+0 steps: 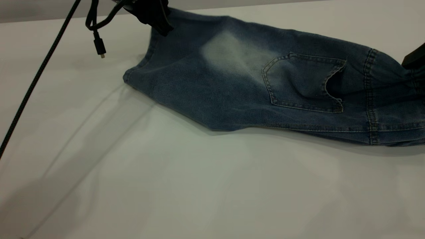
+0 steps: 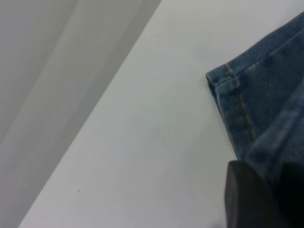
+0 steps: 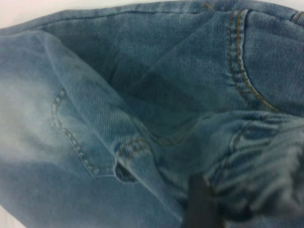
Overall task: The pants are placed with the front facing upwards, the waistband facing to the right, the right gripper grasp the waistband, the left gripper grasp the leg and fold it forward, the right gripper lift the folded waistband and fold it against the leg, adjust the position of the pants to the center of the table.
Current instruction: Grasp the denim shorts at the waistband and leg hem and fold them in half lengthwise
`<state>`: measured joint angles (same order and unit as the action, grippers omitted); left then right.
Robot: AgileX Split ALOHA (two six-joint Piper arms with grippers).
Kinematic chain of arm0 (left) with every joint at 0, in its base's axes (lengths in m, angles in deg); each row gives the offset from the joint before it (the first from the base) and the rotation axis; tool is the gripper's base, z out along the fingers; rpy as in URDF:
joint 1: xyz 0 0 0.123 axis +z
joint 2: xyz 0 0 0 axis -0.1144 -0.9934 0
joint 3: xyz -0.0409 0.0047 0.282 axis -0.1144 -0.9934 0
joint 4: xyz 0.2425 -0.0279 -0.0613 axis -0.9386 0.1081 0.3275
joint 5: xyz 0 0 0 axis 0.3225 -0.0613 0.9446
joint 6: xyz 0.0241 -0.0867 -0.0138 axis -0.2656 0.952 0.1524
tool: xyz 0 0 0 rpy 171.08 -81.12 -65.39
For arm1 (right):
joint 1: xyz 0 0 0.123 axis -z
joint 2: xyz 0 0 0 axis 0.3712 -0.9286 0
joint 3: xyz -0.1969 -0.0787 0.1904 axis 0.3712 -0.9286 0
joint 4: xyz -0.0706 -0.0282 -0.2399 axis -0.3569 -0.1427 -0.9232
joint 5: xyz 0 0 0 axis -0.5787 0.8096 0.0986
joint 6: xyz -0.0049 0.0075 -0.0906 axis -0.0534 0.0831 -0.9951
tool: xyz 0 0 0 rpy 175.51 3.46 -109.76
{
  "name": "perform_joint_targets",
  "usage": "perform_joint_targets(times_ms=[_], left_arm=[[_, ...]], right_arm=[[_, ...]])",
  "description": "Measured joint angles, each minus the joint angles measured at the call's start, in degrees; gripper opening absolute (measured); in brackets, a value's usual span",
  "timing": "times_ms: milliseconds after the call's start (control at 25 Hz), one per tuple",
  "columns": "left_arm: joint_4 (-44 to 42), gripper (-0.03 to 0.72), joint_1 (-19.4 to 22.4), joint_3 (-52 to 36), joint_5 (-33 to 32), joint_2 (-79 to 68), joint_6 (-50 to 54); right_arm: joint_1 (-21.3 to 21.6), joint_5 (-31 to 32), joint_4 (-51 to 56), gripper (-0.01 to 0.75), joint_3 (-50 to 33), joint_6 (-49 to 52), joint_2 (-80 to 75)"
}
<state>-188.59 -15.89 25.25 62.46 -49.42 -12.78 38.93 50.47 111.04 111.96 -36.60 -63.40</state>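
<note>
Across the table (image 1: 132,186): pants (image 1: 232,89) (pocket up), left gripper (image 1: 156,18) pinching leg hem, right gripper (image 3: 202,204) clamped on waistband (image 3: 256,171), stretching the cloth for folding.

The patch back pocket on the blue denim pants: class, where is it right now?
In the exterior view the tan-stitched patch pocket faces up on the right half of the blue denim pants, between the pale faded patch and the gathered waistband.

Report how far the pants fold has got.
Done: the left gripper grips the leg end and the right gripper is at the waistband. In hand: the pants look folded lengthwise, back pocket up. Left: fold waistband onto leg, then centre them on the table.
</note>
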Motion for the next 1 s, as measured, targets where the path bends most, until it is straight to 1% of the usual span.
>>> perform_joint_targets(times_ms=[120,240,400,720,880,1000], left_arm=[[0.0,0.299,0.0,0.0,-0.1,0.0,0.8],[0.0,0.347,0.0,0.0,-0.1,0.0,0.8],[0.0,0.358,0.0,0.0,-0.1,0.1,0.8],[0.0,0.358,0.0,0.0,0.7,0.8,2.1],[0.0,0.358,0.0,0.0,1.4,2.9,3.7],[0.0,0.358,0.0,0.0,3.4,3.2,3.7]], right_arm=[[0.0,0.0,0.0,0.469,0.0,-1.2,0.0],[0.0,0.0,-0.1,0.482,0.0,-1.3,0.0],[0.0,1.0,-0.2,0.483,0.0,-1.1,1.3],[0.0,1.0,-1.8,0.484,-0.1,-0.1,4.1],[0.0,1.8,-8.2,0.484,-0.7,6.6,4.1],[0.0,2.5,-15.2,0.485,-0.7,13.3,4.1]])
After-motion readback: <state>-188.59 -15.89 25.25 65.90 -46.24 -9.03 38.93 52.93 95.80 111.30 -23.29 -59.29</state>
